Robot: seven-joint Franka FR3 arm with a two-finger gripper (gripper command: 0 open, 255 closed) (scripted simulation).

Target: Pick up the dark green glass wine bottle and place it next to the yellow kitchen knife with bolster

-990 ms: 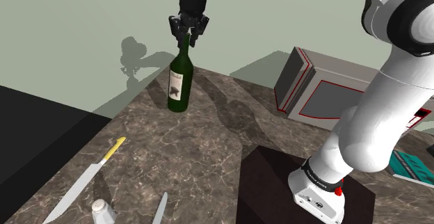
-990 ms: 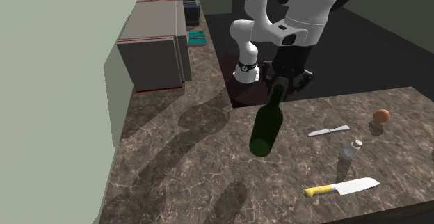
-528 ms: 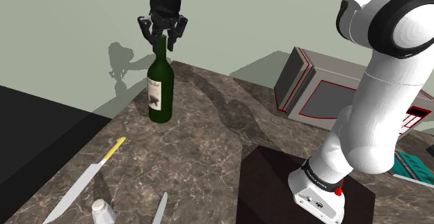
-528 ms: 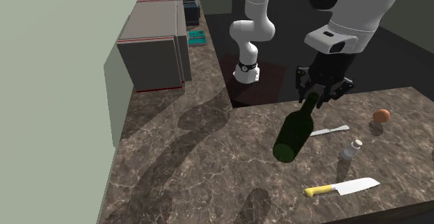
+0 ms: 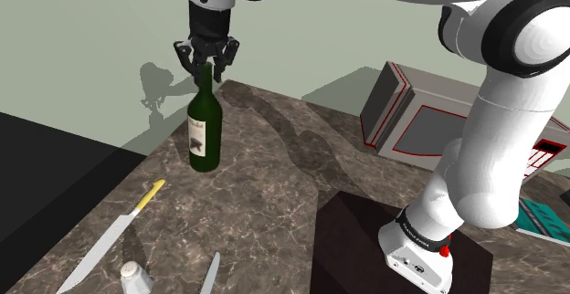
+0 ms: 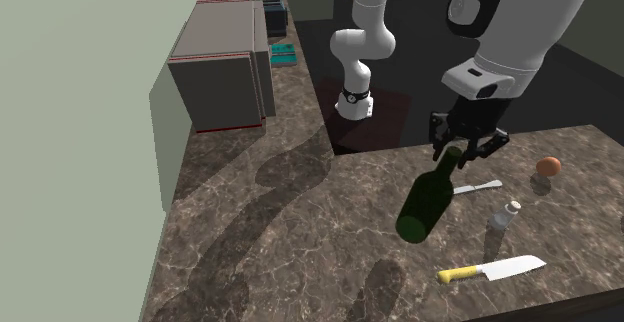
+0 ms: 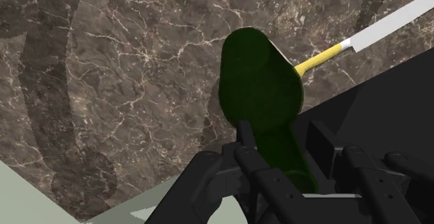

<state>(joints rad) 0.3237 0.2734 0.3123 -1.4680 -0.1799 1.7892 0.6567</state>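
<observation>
Transport step: fingers clenched on neck of dark green bottle; next, lower onto counter beside near yellow-handled knife.

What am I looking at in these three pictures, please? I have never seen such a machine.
This is a simulated white robot arm with a black two-finger gripper. One camera looks from beside its stand, a second faces it across the counter, and a third sits on the hand itself. The gripper is shut on the neck of a dark green bottle. On the marbled counter are a yellow-handled knife, a smaller knife, a shaker and an orange ball.
</observation>
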